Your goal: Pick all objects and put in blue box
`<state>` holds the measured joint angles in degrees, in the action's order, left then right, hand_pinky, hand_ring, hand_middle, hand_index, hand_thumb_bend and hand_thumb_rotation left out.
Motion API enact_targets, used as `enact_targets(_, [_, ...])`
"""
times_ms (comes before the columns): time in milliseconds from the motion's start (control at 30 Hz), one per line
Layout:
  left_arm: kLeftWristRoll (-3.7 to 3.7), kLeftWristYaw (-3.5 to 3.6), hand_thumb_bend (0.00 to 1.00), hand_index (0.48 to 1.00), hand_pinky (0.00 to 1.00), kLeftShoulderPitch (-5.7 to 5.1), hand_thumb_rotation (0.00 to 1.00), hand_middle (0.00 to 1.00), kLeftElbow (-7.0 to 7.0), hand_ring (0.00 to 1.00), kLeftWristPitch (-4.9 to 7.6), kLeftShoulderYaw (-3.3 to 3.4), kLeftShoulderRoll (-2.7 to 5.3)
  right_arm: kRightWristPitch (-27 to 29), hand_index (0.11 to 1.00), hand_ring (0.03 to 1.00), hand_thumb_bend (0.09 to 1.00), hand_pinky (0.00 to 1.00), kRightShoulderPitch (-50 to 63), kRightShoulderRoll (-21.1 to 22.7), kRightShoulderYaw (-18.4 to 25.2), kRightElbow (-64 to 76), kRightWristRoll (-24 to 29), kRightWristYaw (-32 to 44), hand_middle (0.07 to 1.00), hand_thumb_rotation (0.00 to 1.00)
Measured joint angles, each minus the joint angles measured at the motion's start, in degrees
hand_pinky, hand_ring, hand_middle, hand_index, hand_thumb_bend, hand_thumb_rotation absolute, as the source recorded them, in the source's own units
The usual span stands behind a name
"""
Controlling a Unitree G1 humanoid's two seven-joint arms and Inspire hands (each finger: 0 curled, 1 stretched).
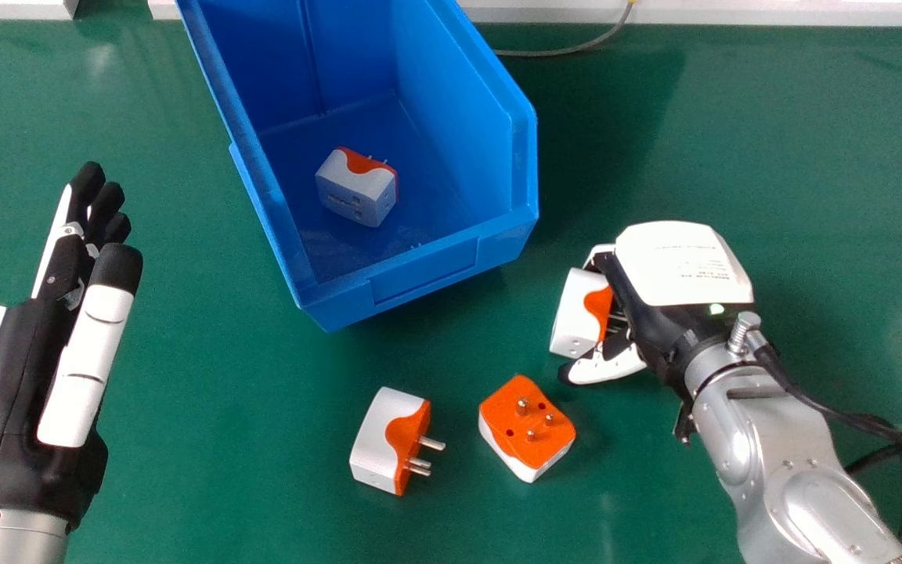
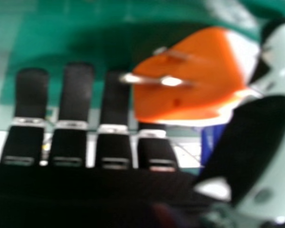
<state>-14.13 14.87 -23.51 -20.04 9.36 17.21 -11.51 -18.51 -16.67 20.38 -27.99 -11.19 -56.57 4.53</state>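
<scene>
In the head view, my right hand [image 1: 674, 270] is low at the right, open around a white and orange adapter [image 1: 576, 317], whose pins face the palm. The right hand view has this adapter [image 2: 192, 80] between the thumb and the straight fingers [image 2: 78, 102]; whether they touch it, I cannot tell. Two more adapters rest on the green table: one on its side [image 1: 392, 439], pins pointing right, and one with its orange pin face up [image 1: 528, 423]. Another adapter [image 1: 357, 188] lies inside the blue box [image 1: 427, 270]. My left hand [image 1: 83, 337] is open at the left side.
The blue box stands at the upper middle, its low front wall facing the loose adapters. A grey cable [image 1: 568, 52] runs near the table's white back edge [image 1: 717, 12]. Black cables [image 1: 866, 427] hang beside my right forearm.
</scene>
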Motion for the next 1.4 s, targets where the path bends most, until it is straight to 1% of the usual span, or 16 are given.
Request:
enact_targets(67, [0.0,0.01,0.76,0.999,1.0,0.0,0.99,1.0,0.0,1.0,0.0,0.0,-0.01,0.6,0.593,0.462,0.577,0.39,-0.2,0.1,-0.1,-0.2,0.0,0.1,0.551,0.29])
enact_targets(100, [0.0,0.04,0.76,0.999,1.0,0.0,0.99,1.0,0.0,1.0,0.01,0.0,-0.03,0.7,0.593,0.462,0.577,0.39,-0.4,0.2,-0.3,-0.4,0.0,0.4,0.551,0.29])
enact_targets(200, [-0.01,0.16,0.76,0.998,1.0,0.03,0.98,1.0,0.0,1.0,0.01,0.0,-0.1,2.2,0.541,0.452,0.539,0.38,-0.9,0.2,-0.3,-1.1,0.6,-0.3,0.532,0.22])
enact_targets(233, [-0.01,0.17,0.76,0.998,1.0,0.04,0.98,1.0,0.0,1.0,0.01,0.0,-0.11,3.2,0.541,0.452,0.539,0.38,-1.1,0.2,-0.2,-1.6,1.2,-1.3,0.532,0.22])
enact_targets(300, [-0.01,0.14,0.76,0.996,1.0,0.07,0.98,1.0,0.0,1.0,0.0,0.01,-0.12,4.4,0.521,0.427,0.529,0.35,-1.2,0.2,0.1,-2.4,1.9,-2.5,0.485,0.11])
enact_targets(433, [0.0,0.12,0.76,0.996,1.0,0.24,0.98,1.0,-0.03,1.0,-0.12,0.0,-0.23,5.9,0.512,0.42,0.522,0.34,-1.6,0.0,-0.1,-2.9,2.5,-3.4,0.466,0.06])
enact_targets(567, [0.01,0.0,0.76,0.996,1.0,0.19,0.98,1.0,-0.34,1.0,-0.35,0.04,-0.34,3.7,0.512,0.416,0.517,0.33,-2.6,-1.0,0.3,-2.9,3.0,-0.8,0.461,0.04])
enact_targets(600, [0.01,-0.05,0.76,0.996,1.0,0.2,0.98,1.0,-0.46,1.0,-0.64,0.04,-0.36,3.4,0.507,0.451,0.515,0.36,-2.7,-1.1,0.4,-2.9,3.7,-0.4,0.469,0.03])
enact_targets(700, [0.08,-0.1,0.77,0.995,1.0,0.21,0.97,1.0,-0.59,1.0,-0.9,0.04,-0.39,3.6,0.505,0.471,0.512,0.36,-2.6,-1.4,1.4,-3.3,6.2,-0.5,0.475,0.02])
enact_targets(867, [0.37,-0.05,0.77,0.994,1.0,0.3,0.98,1.0,-0.79,1.0,-1.18,0.04,-0.47,3.7,0.512,0.441,0.51,0.33,-2.0,-1.8,2.2,-3.3,7.6,-1.3,0.469,0.01])
enact_targets(967, [0.18,0.19,0.77,0.994,1.0,0.31,0.97,1.0,-0.79,1.0,-1.18,0.06,-0.49,3.6,0.511,0.445,0.509,0.33,-1.8,-1.8,2.5,-3.2,8.0,-1.0,0.47,0.01])
enact_targets(1233, [0.02,0.17,0.76,0.991,1.0,0.33,0.97,1.0,-0.89,1.0,-1.32,0.08,-0.49,1.6,0.512,0.462,0.508,0.35,-1.8,-2.0,2.4,-2.0,8.6,0.7,0.473,0.0])
enact_targets(1400, [0.02,0.1,0.76,0.989,1.0,0.26,0.98,1.0,-0.95,1.0,-1.32,0.1,-0.49,0.4,0.519,0.441,0.507,0.33,-1.5,-2.2,2.5,-1.1,8.9,1.4,0.468,0.0])
